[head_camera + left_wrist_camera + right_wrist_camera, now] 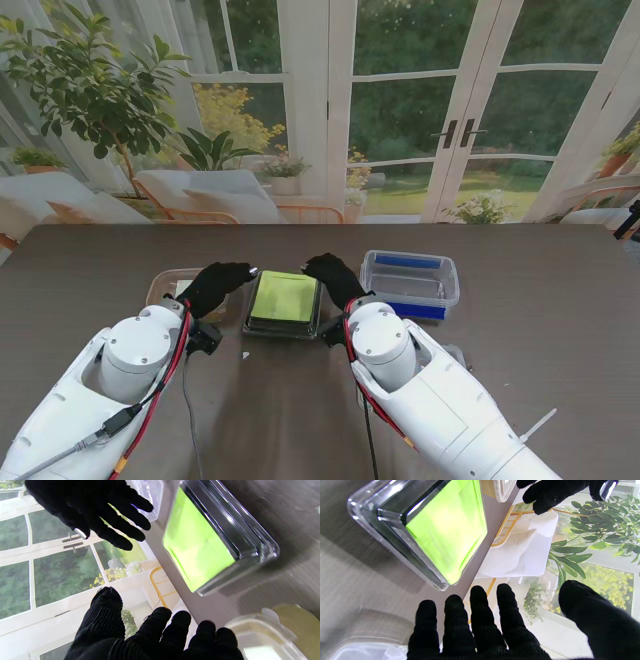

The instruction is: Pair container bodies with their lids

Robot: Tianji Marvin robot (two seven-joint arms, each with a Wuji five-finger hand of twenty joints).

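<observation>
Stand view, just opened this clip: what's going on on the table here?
Both black-gloved hands flank a clear square container with a lime-green top in the middle of the dark wood-grain table. The left hand and right hand have their fingers spread and hold nothing; neither is touching the container. A clear box with blue trim sits to its right, and a clear container with a yellowish-tan base to its left, partly hidden behind the left hand.

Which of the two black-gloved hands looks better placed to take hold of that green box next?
Neither clearly. The left hand and right hand flank the green box on opposite sides, both open, neither touching it in the wrist views.
</observation>
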